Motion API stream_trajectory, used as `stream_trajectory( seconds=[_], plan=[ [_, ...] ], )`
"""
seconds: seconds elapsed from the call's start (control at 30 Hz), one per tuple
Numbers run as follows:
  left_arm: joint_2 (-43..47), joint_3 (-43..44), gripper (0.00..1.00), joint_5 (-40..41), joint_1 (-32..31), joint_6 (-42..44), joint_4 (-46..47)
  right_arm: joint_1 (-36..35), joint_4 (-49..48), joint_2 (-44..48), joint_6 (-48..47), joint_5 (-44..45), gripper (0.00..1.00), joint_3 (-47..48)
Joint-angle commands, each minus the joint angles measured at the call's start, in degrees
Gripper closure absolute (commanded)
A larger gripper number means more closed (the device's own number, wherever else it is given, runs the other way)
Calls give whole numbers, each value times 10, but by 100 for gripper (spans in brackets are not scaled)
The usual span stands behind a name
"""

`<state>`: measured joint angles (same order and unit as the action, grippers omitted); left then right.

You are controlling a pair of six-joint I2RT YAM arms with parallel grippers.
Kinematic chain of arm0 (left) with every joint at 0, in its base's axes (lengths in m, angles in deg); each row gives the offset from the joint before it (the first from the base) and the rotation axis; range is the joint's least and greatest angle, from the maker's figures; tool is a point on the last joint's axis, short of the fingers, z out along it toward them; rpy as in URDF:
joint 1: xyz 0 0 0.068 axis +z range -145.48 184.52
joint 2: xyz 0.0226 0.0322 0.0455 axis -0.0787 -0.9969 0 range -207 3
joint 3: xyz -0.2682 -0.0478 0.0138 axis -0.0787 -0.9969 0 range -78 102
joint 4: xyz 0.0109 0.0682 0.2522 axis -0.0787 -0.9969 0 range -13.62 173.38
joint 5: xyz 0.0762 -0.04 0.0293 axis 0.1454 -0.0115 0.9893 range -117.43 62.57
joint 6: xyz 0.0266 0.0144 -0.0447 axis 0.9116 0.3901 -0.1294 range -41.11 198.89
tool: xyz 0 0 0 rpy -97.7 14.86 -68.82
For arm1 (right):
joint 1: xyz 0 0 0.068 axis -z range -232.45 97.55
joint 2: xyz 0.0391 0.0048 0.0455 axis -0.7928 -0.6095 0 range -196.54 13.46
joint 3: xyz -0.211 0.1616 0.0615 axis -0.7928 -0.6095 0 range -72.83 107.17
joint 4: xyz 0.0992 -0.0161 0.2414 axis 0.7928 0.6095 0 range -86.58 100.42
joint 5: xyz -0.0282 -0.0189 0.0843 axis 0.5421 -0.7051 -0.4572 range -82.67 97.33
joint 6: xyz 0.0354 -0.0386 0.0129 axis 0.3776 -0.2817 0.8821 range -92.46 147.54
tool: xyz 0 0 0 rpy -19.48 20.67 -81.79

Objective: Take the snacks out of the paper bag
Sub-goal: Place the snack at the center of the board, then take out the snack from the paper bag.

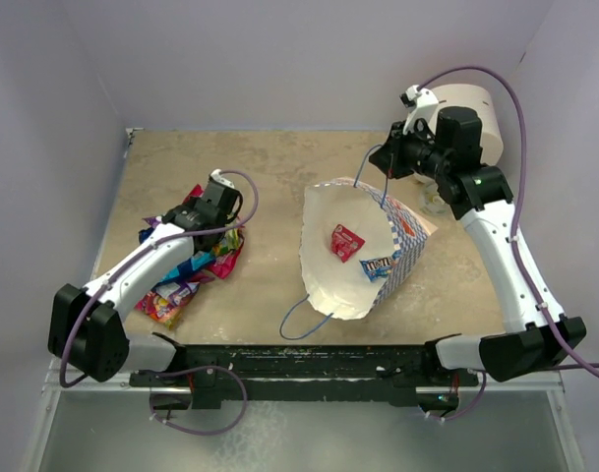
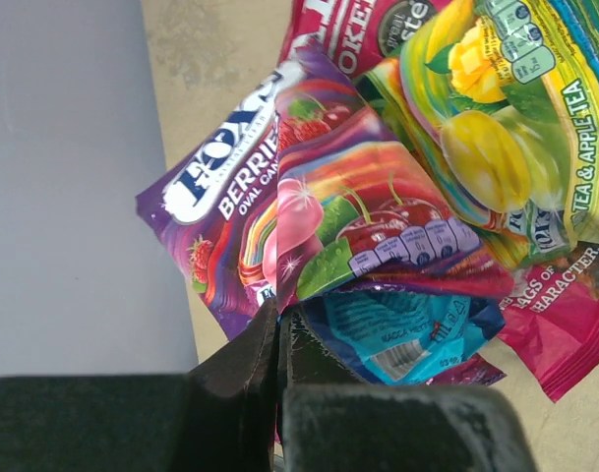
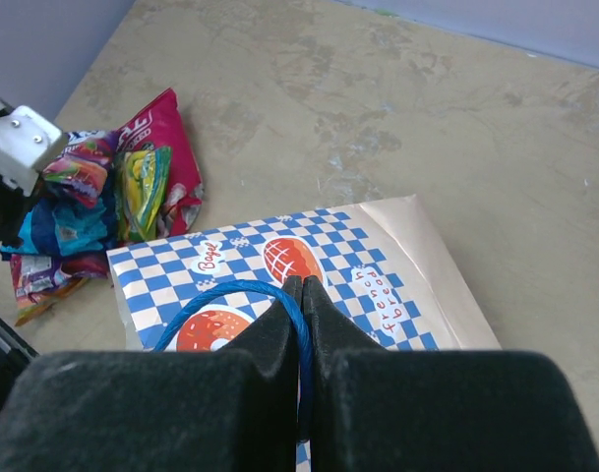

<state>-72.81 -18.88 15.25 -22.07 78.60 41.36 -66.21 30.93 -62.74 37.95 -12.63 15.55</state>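
Seemingly paper bag (image 1: pixel 324 256) lies diagonal, mouth facing near-left

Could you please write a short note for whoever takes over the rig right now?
Left hand: shut, at the snack pile; whether it grips a packet is unclear.
Right hand: shut on the blue cord handle of the paper bag, which lies on its side.
Done: most snacks are out in the pile.
To do: a red packet and a blue packet are inside the bag.
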Motion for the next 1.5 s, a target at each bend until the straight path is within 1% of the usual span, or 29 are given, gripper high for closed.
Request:
stream_trajectory(
  seconds=[0.0, 0.13, 0.27, 0.3, 0.33, 0.47, 0.53, 0.57, 0.7, 0.77, 0.83, 0.97, 1.07, 1.13, 1.27, 1.33, 1.47],
  plan=[
    [-22, 15, 100, -32, 8, 16, 25, -7, -10, 8, -21, 25, 100, 21],
    [-35, -1, 100, -76, 8, 34, 43, -7, -12, 12, -23, 28, 100, 16],
    [-36, -10, 100, -85, 9, 42, 49, -7, -12, 16, -25, 33, 100, 15],
    [-36, -9, 95, -86, 9, 44, 49, -7, -12, 17, -26, 34, 100, 14],
    [-33, -10, 87, -85, 9, 44, 49, -7, -11, 18, -26, 34, 100, 14],
    [-8, 4, 51, -100, 9, 41, 40, -7, -8, 21, -27, 37, 100, 15],
    [15, 20, 38, -116, 9, 32, 30, -7, -4, 22, -27, 37, 100, 16],
    [30, 28, 36, -129, 9, 30, 30, -7, -2, 22, -27, 36, 100, 17],
    [107, 59, 31, -205, 9, 19, 59, -7, 0, 29, -20, 19, 100, 11],
    [134, 72, 31, -254, 9, 4, 78, -7, 0, 34, -14, 5, 100, 2],
    [153, 85, 31, -306, 8, -16, 91, -7, 2, 41, -6, -11, 100, -4],
    [176, 96, 32, -437, 7, -64, 137, -7, 22, 58, -2, -37, 100, -17],
    [179, 103, 33, -498, -7, -103, 160, -7, 53, 78, -8, -40, 100, -30],
    [179, 110, 32, -510, -37, -118, 168, -7, 85, 89, -10, -29, 100, -32],
    [183, 102, 32, -485, -145, -120, 193, -7, 152, 97, 1, 14, 100, -13],
    [191, 84, 30, -479, -179, -123, 209, -7, 190, 97, 4, 38, 100, 1],
    [214, 39, 31, -475, -235, -108, 253, -7, 229, 111, 14, 67, 100, 14]
  ],
)
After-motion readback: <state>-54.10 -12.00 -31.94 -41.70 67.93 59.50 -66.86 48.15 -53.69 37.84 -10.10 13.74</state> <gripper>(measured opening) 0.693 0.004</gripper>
